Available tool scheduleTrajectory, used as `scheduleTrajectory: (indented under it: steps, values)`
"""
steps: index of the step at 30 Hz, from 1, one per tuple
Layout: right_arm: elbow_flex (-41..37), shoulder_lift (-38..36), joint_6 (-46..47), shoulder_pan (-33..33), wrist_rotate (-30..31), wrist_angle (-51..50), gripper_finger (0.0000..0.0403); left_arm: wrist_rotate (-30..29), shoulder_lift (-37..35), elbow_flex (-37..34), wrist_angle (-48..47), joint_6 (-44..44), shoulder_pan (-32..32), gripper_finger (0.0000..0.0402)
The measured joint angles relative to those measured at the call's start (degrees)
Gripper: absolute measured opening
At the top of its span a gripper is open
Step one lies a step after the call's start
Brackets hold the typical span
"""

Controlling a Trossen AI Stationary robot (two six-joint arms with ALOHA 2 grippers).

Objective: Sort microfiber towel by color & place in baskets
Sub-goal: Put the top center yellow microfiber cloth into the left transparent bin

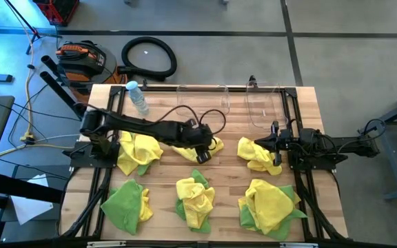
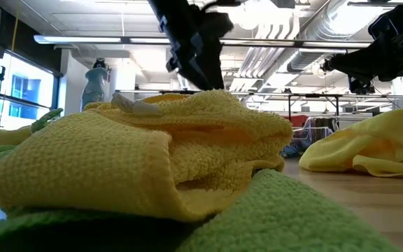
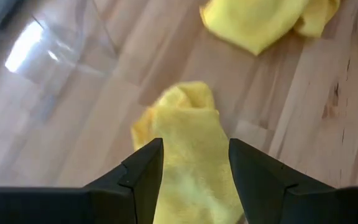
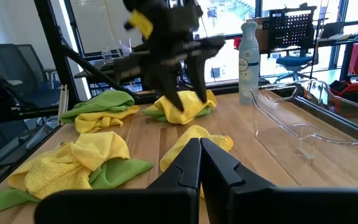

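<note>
Yellow and green microfiber towels lie in piles on the wooden table. My left gripper (image 1: pixel 202 153) is open at the table's middle, pointing down, with its fingers on either side of a lone yellow towel (image 3: pixel 188 124), also seen in the right wrist view (image 4: pixel 185 109). My right gripper (image 1: pixel 276 148) is shut and holds nothing; it hovers by another yellow towel (image 1: pixel 257 157) on the right. Two clear baskets stand at the far edge, one (image 1: pixel 202 96) near the middle and one (image 1: pixel 264 107) to the right. My left gripper (image 3: pixel 194 162) comes at the yellow towel's raised fold (image 3: pixel 191 149) from above, one finger on each side of it. The towel lies on the table. I cannot tell whether the fingertips touch it.
A water bottle with a blue cap (image 1: pixel 138 96) stands at the far left. A yellow-and-green pile (image 1: pixel 138 151) lies under my left arm. Three more mixed piles (image 1: pixel 126 203), (image 1: pixel 195 200), (image 1: pixel 271 207) line the near edge. Bare wood shows between the rows.
</note>
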Motion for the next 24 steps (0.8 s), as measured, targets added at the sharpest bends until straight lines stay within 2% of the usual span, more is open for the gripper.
scheduleTrajectory:
  steps: [6,12,20,24]
  values:
    - [0.00,0.00,0.00,0.00,0.00,0.02,0.0000,2.65,4.89,0.00,-0.38,-4.76,0.00,0.0172]
    - [0.00,0.00,0.00,0.00,-0.01,0.01,0.0000,2.85,9.33,0.00,-0.29,-9.42,0.00,0.0172]
    - [-0.01,0.00,0.00,0.00,0.00,0.00,0.0000,3.60,15.56,0.20,-0.06,-11.24,0.04,0.0172]
    - [0.00,0.00,0.00,0.00,-0.01,0.00,0.0000,3.28,17.13,0.31,-1.25,-13.56,-0.12,0.0148]
